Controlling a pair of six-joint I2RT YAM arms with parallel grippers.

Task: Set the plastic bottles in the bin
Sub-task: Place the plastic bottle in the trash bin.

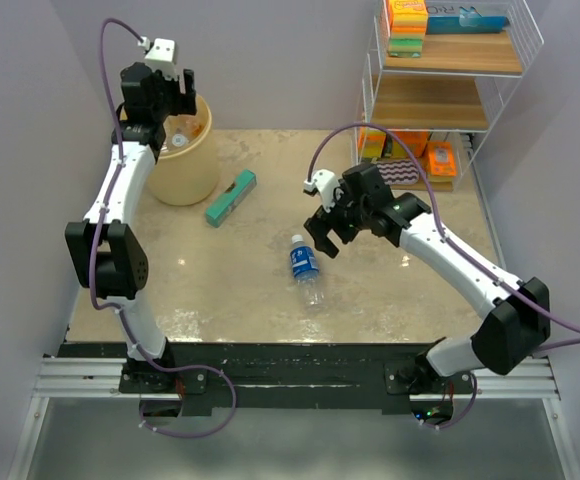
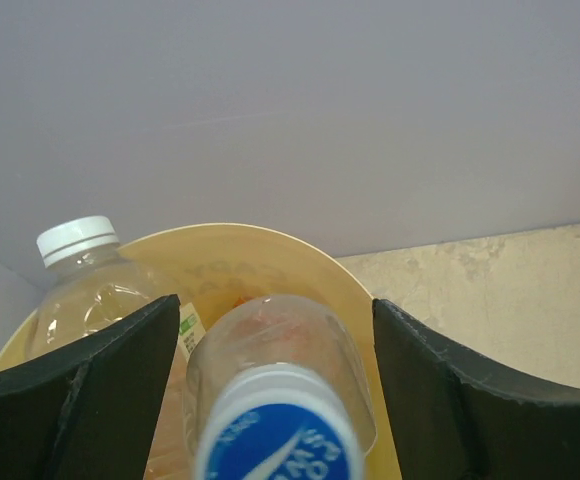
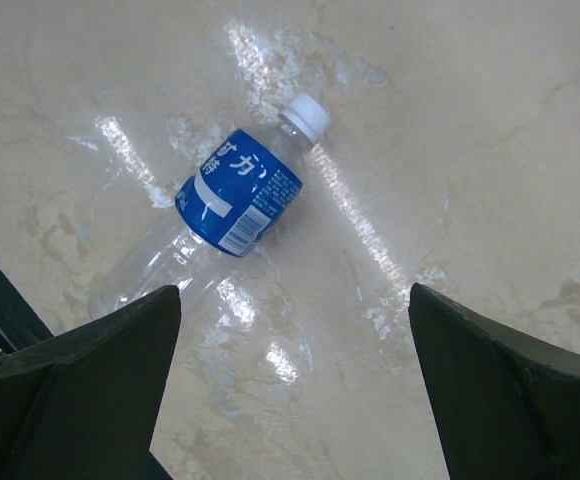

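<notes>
The left claw (image 2: 275, 305) hangs over the bin (image 1: 185, 175), at 11 o'clock on the table (image 1: 400, 290). Its fingers are wide apart. A see-through bottle (image 2: 270, 360) sits between them, over the bin's mouth. A white-capped bottle (image 2: 75, 290) is in the bin too. The right claw (image 3: 295, 290) is spread apart and holds nothing. The blue-label bottle (image 1: 305, 265) lies flat near the table's middle, at 7 o'clock from that claw. A teal box (image 1: 231, 197) lies at 4 o'clock from the bin.
</notes>
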